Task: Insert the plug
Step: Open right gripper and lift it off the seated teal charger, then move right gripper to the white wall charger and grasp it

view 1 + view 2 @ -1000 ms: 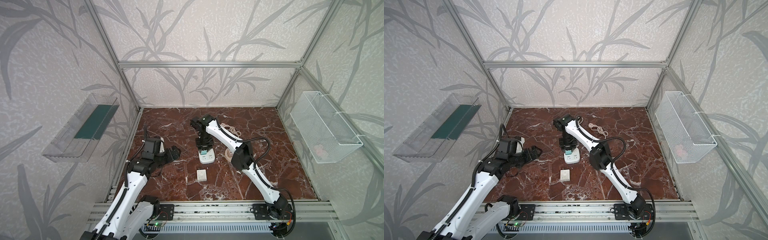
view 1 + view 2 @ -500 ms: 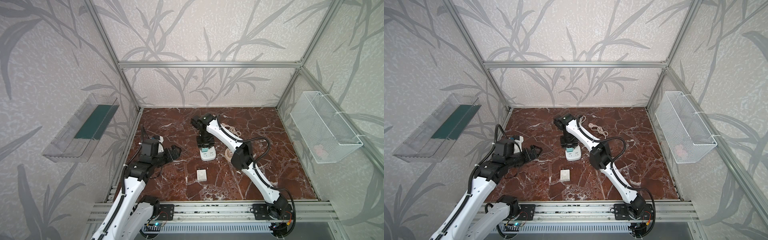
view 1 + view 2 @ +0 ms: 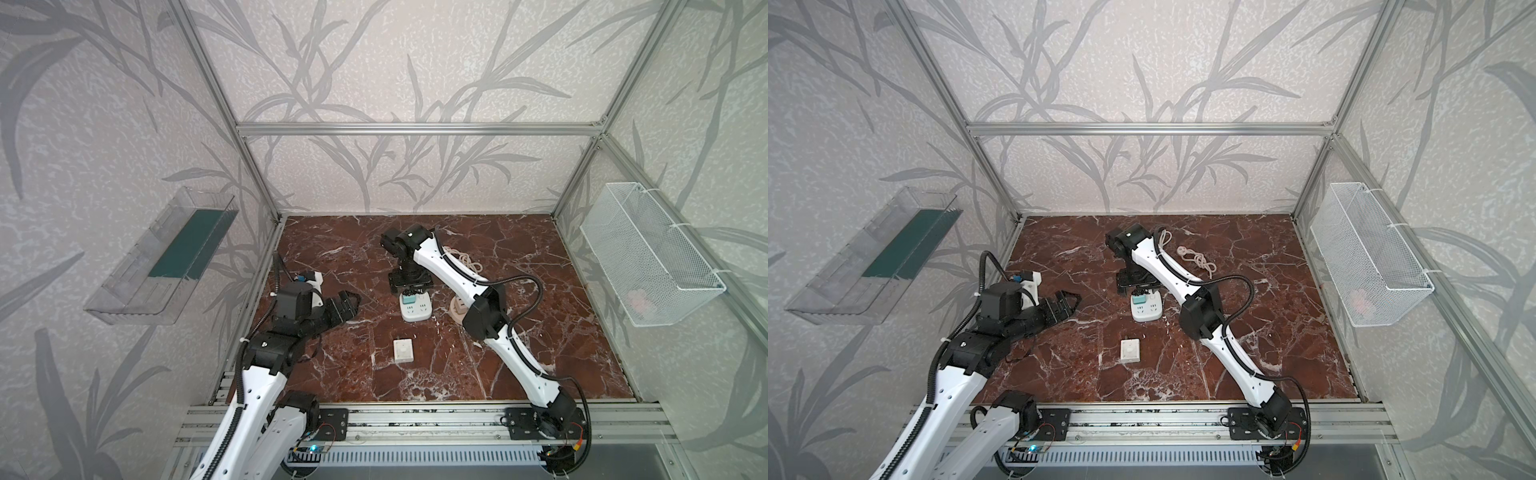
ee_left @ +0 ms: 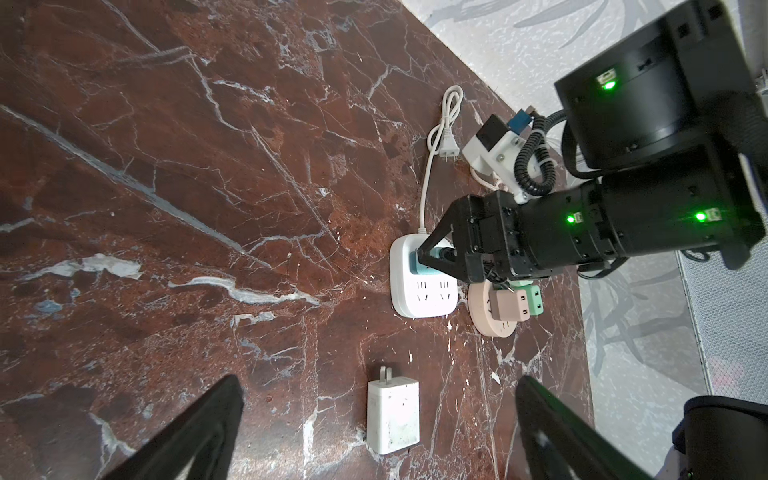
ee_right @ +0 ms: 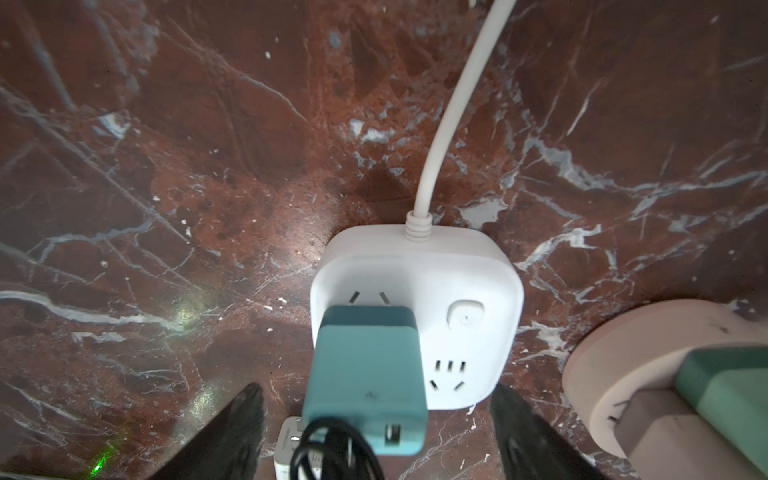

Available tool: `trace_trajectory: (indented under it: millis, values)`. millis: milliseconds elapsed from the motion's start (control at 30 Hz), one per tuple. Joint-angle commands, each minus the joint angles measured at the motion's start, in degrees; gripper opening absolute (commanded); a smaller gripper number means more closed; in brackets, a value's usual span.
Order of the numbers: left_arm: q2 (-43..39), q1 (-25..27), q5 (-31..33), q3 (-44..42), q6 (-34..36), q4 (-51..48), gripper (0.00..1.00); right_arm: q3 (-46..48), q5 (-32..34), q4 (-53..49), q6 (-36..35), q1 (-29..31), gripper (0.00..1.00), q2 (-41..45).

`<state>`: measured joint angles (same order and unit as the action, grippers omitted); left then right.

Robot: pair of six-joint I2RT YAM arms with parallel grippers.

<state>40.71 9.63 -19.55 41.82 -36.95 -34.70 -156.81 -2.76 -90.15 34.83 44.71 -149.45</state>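
Both grippers gape: the left gripper (image 3: 351, 307) hovers wide up front; farther back, the right gripper (image 5: 376, 390) flanks, without touching, the teal block plug (image 5: 365, 365) seated in the white square power strip (image 5: 457, 266). Insertion looks finished; next, a straight lift clear.

Both top views: from high above the front rail (image 3: 415, 419), facing down and toward the back wall (image 3: 415, 174), far off, with almost the same picture of the whole table (image 3: 519, 257). Left wrist view: slanting down over the table, toward the strip (image 4: 419, 295), fairly near. Right wrist view: looking down, very close to the strip and the plug (image 5: 365, 374). Shared by all four: the strip.
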Motion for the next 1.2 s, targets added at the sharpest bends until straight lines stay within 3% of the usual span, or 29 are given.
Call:
trace_trajectory:
  millis: [0,200,400,633,867,967,1167]
  values:
    - [-0.66,-0.38,0.66,0.91,1.18,0.20,0.99,-2.07,1.27,0.49,-0.39,0.94,0.93,8.30]
    - [-0.54,-0.39,-0.82,0.35,0.91,0.70,0.99,-0.40,3.24,2.48,0.42,3.68,0.98,14.27]
    - [-0.45,-0.40,0.91,0.36,0.91,-0.02,0.99,3.43,12.34,-2.42,1.35,10.17,0.96,16.19]
    - [-2.24,-0.40,2.38,-0.21,1.27,-3.43,0.99,22.15,16.47,4.58,4.25,17.47,0.95,24.49]
    - [-4.84,-0.22,5.10,-0.69,1.69,-6.09,0.99,58.83,6.36,32.97,6.74,18.00,0.81,40.78]
    - [-5.40,-0.12,3.56,-1.86,1.27,-4.21,0.99,64.80,4.89,37.12,6.58,17.61,0.80,42.48]
    - [-3.48,-0.14,3.03,-3.40,0.31,-2.68,0.99,68.22,0.44,41.21,4.93,17.26,0.82,40.39]
